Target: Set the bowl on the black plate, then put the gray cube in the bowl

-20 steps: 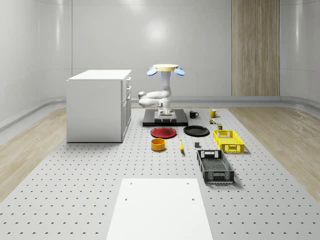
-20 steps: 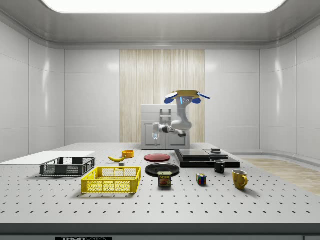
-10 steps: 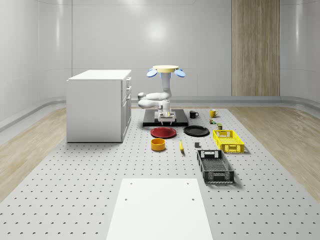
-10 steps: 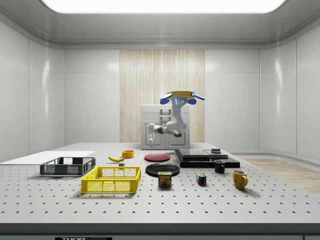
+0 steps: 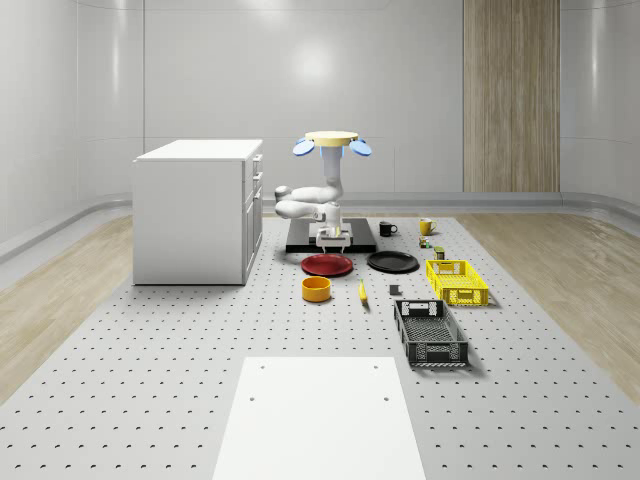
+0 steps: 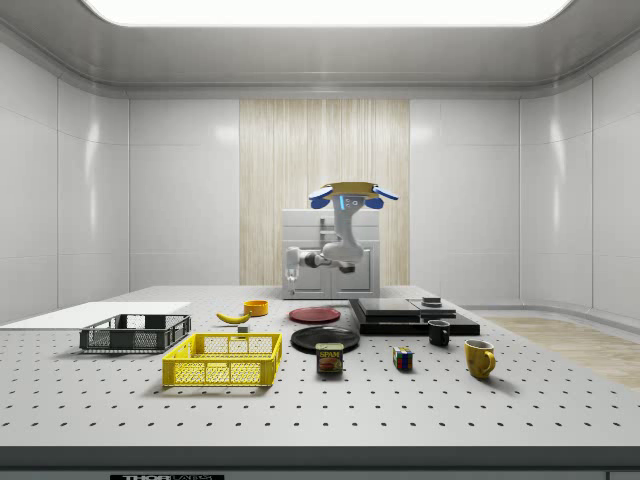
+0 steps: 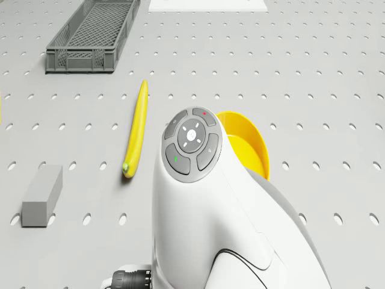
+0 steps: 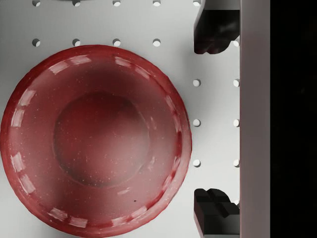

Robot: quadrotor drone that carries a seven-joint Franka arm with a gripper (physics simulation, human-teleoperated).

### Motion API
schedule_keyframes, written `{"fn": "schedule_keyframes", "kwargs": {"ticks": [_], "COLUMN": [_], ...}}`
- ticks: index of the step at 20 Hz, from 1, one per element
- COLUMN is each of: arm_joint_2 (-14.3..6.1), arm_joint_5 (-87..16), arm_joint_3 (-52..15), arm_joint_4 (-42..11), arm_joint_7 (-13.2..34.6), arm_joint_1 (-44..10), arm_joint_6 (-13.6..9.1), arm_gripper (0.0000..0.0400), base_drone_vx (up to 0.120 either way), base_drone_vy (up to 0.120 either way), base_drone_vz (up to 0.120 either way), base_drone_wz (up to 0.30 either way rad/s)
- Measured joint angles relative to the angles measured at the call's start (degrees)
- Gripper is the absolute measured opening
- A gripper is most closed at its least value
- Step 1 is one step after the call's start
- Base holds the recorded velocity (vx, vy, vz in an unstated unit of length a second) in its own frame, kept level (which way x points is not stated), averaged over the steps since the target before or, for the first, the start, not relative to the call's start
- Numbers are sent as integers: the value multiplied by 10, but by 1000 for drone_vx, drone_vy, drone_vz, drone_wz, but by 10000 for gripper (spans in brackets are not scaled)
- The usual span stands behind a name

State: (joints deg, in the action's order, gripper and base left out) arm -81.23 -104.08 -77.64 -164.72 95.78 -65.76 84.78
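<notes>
**Drone and arm have drifted off the dark platform toward the red plate, on the way to the bowl**

Over the last second the drone [image 5: 331, 139] has moved from above the flat black platform [image 5: 361, 243] to hover over the glossy red round plate [image 5: 327, 264]; its tool [image 5: 332, 240], fingers spread and empty, hangs just above that plate's far edge. The shallow yellow bowl [image 5: 317, 289] sits untouched on the perforated grey tabletop [image 5: 200, 330] just beyond the red plate, and the black round plate [image 5: 392, 262] lies beside it. In the drone view the arm covers part of the bowl. The small grey cube [image 7: 42, 195] looks elongated there, so its shape is uncertain.
</notes>
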Motion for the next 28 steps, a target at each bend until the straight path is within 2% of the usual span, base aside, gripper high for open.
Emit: {"fn": "schedule_keyframes", "kwargs": {"ticks": [20,24,28], "arm_joint_2": [-25,-30,-34], "arm_joint_5": [11,12,14], "arm_joint_3": [-4,-5,-6], "arm_joint_4": [1,1,2], "arm_joint_7": [5,6,6], "arm_joint_1": [-6,-7,-8], "arm_joint_6": [24,28,31], "arm_gripper": [400,400,400], "base_drone_vx": [120,120,120], "base_drone_vy": [0,0,0], "base_drone_vz": [0,-110,-10], "base_drone_wz": [0,0,0]}}
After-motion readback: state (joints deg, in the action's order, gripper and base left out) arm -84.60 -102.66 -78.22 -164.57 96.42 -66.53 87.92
